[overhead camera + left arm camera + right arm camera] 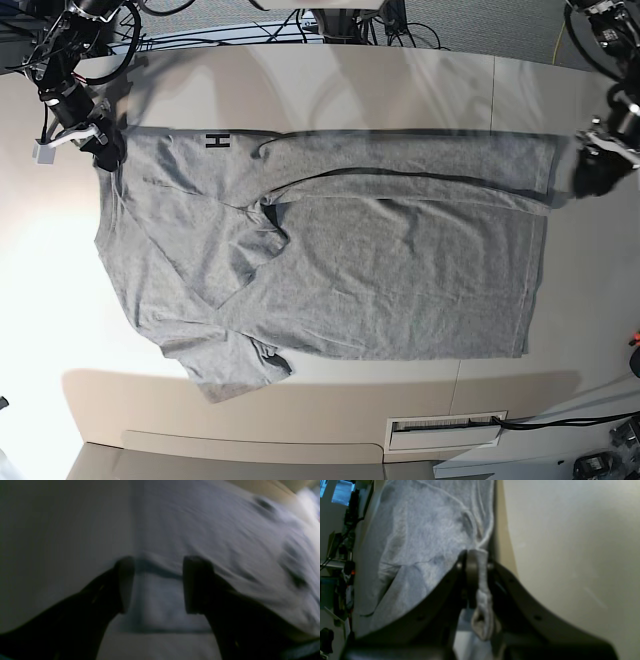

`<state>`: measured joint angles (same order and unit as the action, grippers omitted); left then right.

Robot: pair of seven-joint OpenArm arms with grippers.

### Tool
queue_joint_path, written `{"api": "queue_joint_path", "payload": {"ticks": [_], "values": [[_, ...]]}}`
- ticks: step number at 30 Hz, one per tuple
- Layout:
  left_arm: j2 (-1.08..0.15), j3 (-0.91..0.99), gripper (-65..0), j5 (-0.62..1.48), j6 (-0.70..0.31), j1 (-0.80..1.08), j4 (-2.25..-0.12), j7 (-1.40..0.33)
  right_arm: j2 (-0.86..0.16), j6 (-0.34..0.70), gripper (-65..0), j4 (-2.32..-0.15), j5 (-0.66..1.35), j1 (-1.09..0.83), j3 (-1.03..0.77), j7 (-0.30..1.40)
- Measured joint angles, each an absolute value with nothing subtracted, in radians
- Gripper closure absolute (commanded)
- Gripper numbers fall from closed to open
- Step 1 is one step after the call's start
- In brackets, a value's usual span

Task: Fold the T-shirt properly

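pale table (pixel 330 80); right end effector (pixel 477 563) clamps t-shirt (pixel 330 270); left end effector (pixel 155 585) apart

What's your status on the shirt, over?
Right gripper shut on T-shirt edge. Left gripper open at hem. Shirt partly folded on table.

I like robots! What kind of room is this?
Probably a robot lab or workshop. Two robot arms reach over a pale table with a grey T-shirt spread on it, and black cables and gear crowd the far edge.
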<state>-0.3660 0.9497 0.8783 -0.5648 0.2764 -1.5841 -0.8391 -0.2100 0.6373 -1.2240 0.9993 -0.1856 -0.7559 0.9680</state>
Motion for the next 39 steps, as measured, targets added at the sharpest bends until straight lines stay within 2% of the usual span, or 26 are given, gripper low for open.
{"api": "queue_joint_path", "payload": {"ticks": [3,7,9,16,19,25,34,39], "values": [[-0.366,0.976,-33.9,0.831,-0.411,0.286,-1.573,-0.815,-0.21,0.638,0.0,-1.224,0.994,-0.185,-0.756,0.968],[-0.354,0.961,-44.8,0.809,-0.355,0.287,-1.533,-0.811,-0.21,0.64,0.0,-1.224,0.993,-0.186,-0.756,0.969],[-0.351,0.943,-47.8,0.812,-0.355,0.287,-1.489,-0.81,-0.21,0.64,0.0,-1.224,0.993,-0.185,-0.756,0.968],[-0.349,0.912,-47.9,0.934,-0.365,0.284,-1.34,-0.838,-0.21,0.641,0.0,-1.224,0.992,-0.186,-0.756,0.968],[-0.349,0.911,-47.9,0.999,-0.41,0.282,-1.32,-0.883,-0.21,0.641,0.0,-1.224,0.992,-0.186,-0.756,0.968],[-0.355,0.883,-47.9,1.049,-0.417,0.282,-1.295,-0.893,-0.21,0.641,0.0,-1.224,0.992,-0.186,-0.756,0.968],[-0.359,0.706,-47.8,1.066,-0.435,0.241,-1.296,-0.871,-0.21,0.641,0.0,-1.224,0.993,-0.186,-0.756,0.97],[-0.355,0.703,-41.8,1.06,-0.48,0.234,-1.295,-0.888,-0.21,0.641,0.0,-1.224,0.992,-0.186,-0.756,0.969]]}}
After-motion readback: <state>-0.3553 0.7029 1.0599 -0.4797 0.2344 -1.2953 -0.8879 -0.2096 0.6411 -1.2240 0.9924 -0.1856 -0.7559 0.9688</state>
